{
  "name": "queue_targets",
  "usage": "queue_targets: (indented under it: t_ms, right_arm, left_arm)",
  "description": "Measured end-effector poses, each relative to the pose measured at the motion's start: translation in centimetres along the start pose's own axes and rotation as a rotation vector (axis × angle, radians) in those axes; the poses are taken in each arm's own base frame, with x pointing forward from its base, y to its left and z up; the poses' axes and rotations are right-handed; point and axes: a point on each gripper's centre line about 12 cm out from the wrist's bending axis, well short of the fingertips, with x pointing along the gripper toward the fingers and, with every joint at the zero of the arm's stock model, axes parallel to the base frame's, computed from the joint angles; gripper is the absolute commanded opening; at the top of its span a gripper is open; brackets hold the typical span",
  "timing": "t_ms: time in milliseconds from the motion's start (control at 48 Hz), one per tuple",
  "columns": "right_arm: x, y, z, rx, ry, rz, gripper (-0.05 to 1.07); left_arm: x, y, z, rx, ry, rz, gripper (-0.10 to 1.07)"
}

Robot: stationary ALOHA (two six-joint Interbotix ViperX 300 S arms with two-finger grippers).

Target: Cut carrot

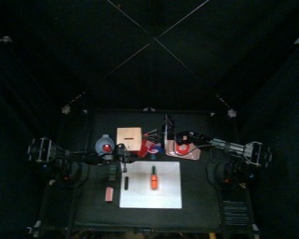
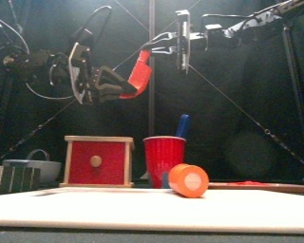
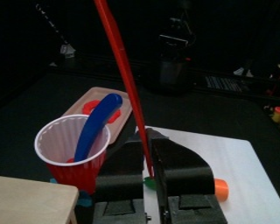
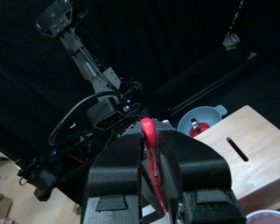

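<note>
both grippers, left and right, clench one red knife above the white board; the carrot lies on it.

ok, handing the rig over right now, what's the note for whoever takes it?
Left claw: shut on the long thin red knife-like tool, raised above the table.
Right claw: shut on the same tool, also raised.
The small orange-red carrot lies on the white rectangular board, looks uncut, nothing touching it.
Done: tool is off the table, apparently mid-handover.
Left: one claw releases, the tool comes down, the carrot gets cut.
</note>
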Motion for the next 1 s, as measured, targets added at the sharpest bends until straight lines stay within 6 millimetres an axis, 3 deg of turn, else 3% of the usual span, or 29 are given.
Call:
queue_targets:
  t_ms: [333,729,1000]
  right_arm:
    - [-0.4,0.0,-0.5,-0.010,0.014,0.000,0.52]
    - [-0.6,-0.4,-1.4,-0.031,0.043,-0.009,0.94]
    - [-2.4,0.0,-1.8,-0.033,0.041,-0.009,0.98]
  left_arm:
    - [-0.4,0.1,-0.4,0.001,0.012,0.001,0.26]
    - [-0.7,0.2,-0.2,0.005,0.003,0.005,0.26]
    - [-1.0,0.2,-0.3,0.006,0.004,0.003,0.26]
